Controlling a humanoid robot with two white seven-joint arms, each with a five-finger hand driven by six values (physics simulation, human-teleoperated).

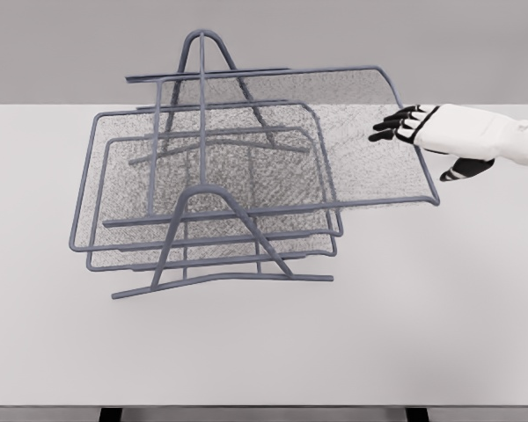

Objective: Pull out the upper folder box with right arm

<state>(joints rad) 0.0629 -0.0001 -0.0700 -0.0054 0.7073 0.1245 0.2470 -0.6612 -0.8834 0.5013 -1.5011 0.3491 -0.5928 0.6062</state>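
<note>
Wire rack (202, 167) on white table (422, 308), three mesh trays stacked. Top tray (370, 149) sticks out to the right past the lower two. Right hand (436, 136) at its right rim, fingers (392, 123) loosely extended over the mesh, thumb below; firm grip unclear

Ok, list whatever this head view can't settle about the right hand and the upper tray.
- right hand: contact with the upper tray rim unclear; fingertips overlap the mesh.
- Right arm: cut off by the right edge.
- Left arm: out of view.
- Tray rails on the rack: hidden behind overlapping mesh.
</note>
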